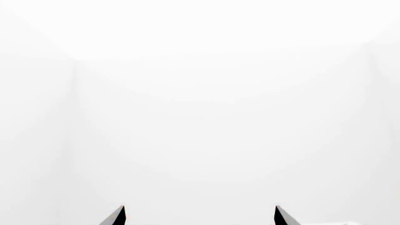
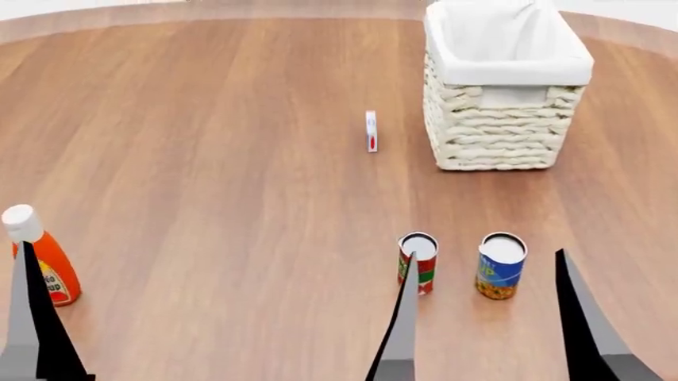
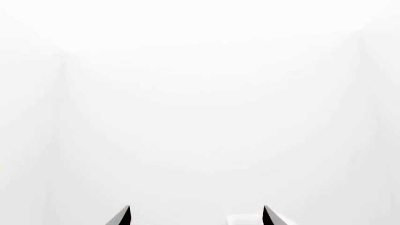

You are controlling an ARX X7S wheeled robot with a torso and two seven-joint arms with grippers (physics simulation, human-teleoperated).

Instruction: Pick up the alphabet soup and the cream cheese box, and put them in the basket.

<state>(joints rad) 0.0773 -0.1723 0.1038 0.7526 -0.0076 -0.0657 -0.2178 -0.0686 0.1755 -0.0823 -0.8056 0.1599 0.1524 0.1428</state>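
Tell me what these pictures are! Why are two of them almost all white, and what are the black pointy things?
These come from a pretend robot inside a computer. It has two arms. The colourful picture is from a camera on its head, looking down at a wooden table. The black points are the fingertips of its end effectors: the right end effector has its fingers spread wide and holds nothing. Of the left one, only one finger shows there.

The white pictures come from cameras on its wrists, aimed at blank white space, with the left end effector open too.

On the table stand a basket, a small cream cheese box on its edge, two cans and an orange bottle.
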